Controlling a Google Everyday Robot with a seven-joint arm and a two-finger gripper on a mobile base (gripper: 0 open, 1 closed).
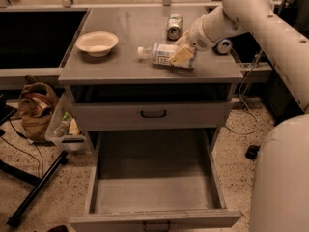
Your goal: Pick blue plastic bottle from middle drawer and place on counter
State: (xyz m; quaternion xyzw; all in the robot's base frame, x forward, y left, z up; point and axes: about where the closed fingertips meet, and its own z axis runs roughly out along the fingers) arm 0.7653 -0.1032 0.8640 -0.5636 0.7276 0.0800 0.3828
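Observation:
The blue plastic bottle (161,53) lies on its side on the counter (130,25), white cap pointing left, near the counter's front right. My gripper (182,55) comes in from the right on the white arm and is shut on the bottle's base end, a yellowish finger (181,57) lying over it. The middle drawer (154,190) is pulled fully out below, with a bare grey floor and its dark handle at the front edge.
A cream bowl (96,42) sits on the counter's left. One can (174,26) lies behind the bottle, another (223,46) by my wrist. The upper drawer (153,113) is closed. A brown bag (36,108) and a bin (65,127) stand left of the cabinet.

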